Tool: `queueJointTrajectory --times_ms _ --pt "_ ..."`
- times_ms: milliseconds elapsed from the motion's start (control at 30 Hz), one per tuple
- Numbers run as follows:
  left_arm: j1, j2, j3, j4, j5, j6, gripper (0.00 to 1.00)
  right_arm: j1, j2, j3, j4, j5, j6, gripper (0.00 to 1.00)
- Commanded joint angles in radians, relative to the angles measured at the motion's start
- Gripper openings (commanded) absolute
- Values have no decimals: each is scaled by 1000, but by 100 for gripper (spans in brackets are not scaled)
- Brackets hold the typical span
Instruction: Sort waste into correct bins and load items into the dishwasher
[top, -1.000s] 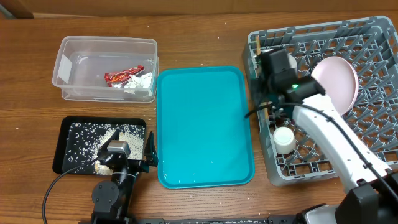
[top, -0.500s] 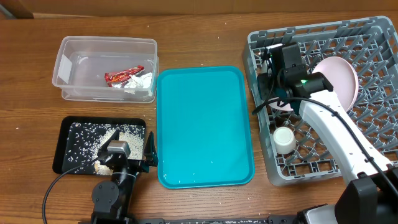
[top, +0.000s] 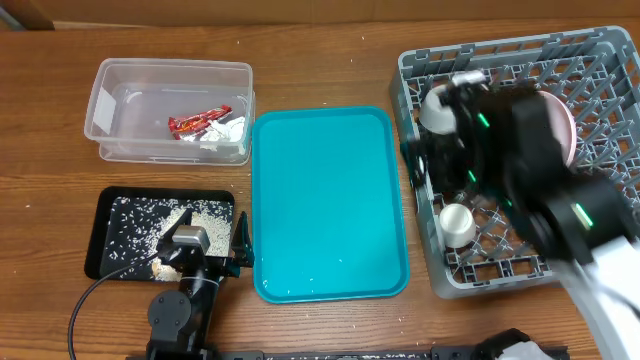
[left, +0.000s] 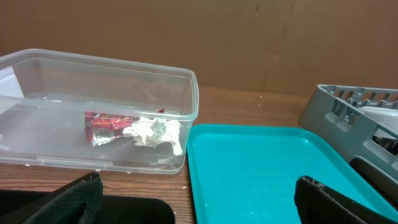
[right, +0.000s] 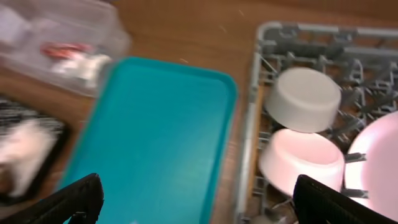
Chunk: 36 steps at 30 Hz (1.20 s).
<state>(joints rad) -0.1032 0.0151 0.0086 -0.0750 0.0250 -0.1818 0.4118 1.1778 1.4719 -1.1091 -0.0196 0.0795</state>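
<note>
The grey dishwasher rack (top: 600, 60) holds two white bowls (right: 303, 99) (right: 301, 160), the pink plate (right: 376, 155) and a small cup (top: 458, 222). My right gripper (right: 211, 205) hangs open and empty above the rack's left wall; in the overhead view its arm (top: 520, 160) is a blur. The clear tub (top: 130, 85) contains the red wrapper (top: 198, 122) and the tissue (top: 228, 132). Rice scraps (top: 150, 225) lie in the black tray (top: 105, 265). My left gripper (left: 199, 205) is open and empty by the black tray. I cannot make out the chopsticks.
A large teal tray (top: 325, 200) lies between the bins and the rack, with a few specks on it. The rack (right: 273, 37) stands on a wooden table (top: 320, 60).
The right gripper went from shut to open at the rack's left side. Its arm rose and swung toward the camera, now blurred. The left arm has not moved.
</note>
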Motion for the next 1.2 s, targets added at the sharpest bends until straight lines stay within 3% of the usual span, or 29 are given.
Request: queueJointTrajectory --times_ms 0,233,433,567,800,967,1167 --pt "-4 -10 -4 -2 -2 -6 100 49 -126 16 -26 -36 130 100" --pt "-4 -10 -4 -2 -2 -6 100 60 -259 16 -77 -34 156 100" --pt "-4 -10 -4 -2 -2 -6 100 58 -322 16 -220 134 158 100" --pt "-4 -10 -4 -2 -2 -6 100 54 -384 13 -226 239 157 100" --pt "-4 -10 -4 -2 -2 -6 100 -123 -546 -97 -61 268 153 100" --pt "-4 -10 -4 -2 -2 -6 100 -284 -713 -352 143 266 126 100" --pt "-4 -10 -4 -2 -2 -6 100 -325 -905 -681 337 226 127 100"
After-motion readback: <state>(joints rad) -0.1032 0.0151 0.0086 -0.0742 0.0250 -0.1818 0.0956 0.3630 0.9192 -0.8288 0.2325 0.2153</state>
